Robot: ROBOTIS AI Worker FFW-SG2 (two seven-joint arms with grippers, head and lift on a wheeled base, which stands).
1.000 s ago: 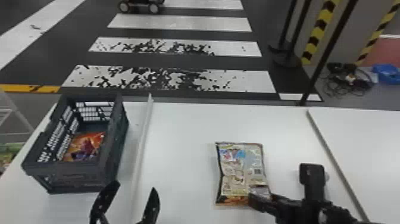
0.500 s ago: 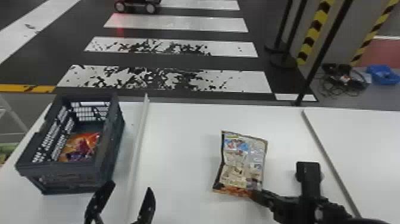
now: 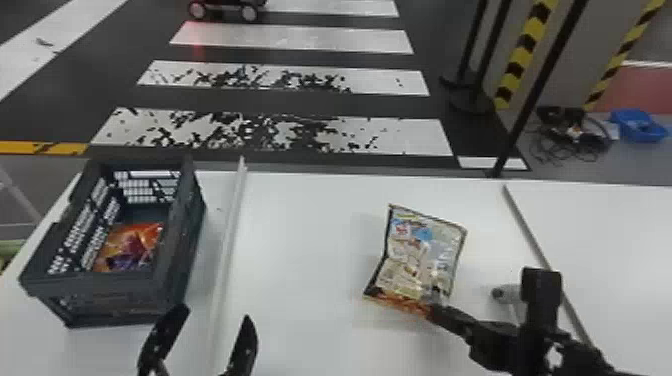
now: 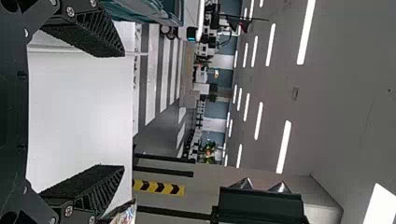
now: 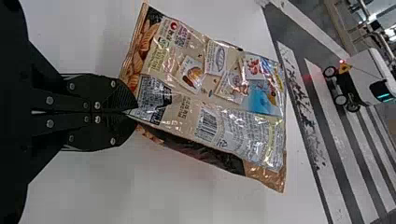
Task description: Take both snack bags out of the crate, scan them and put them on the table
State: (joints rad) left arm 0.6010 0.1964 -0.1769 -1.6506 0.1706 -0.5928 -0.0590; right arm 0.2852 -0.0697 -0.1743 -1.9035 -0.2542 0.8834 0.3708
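One snack bag [image 3: 420,255] is out of the crate [image 3: 175,280], tilted over the bench [image 3: 300,240], its printed back and barcode [image 5: 207,125] facing up; whether its underside touches the bench, I cannot tell. The right gripper [image 5: 133,112] has its jaws closed on one end of the bag, near a corner. Moving the bag to the right to put it down looks like the step in hand. With so little foil pinched, the bag will probably swing or twist, so move it slowly, and lower it fully before letting go.

Its foil is glossy and creased, roughly oblong, puffed in the middle, with thin flat seams at the ends. Beyond it, the left gripper [image 3: 216,312] waits near the crate, jaws wide apart and empty, their pads [image 4: 93,35] dark and ribbed. The crate is stiff grey plastic with slotted walls; a shiny orange and purple bag [image 3: 130,247] lies inside. A straight pale strip [image 3: 230,225] runs beside it.
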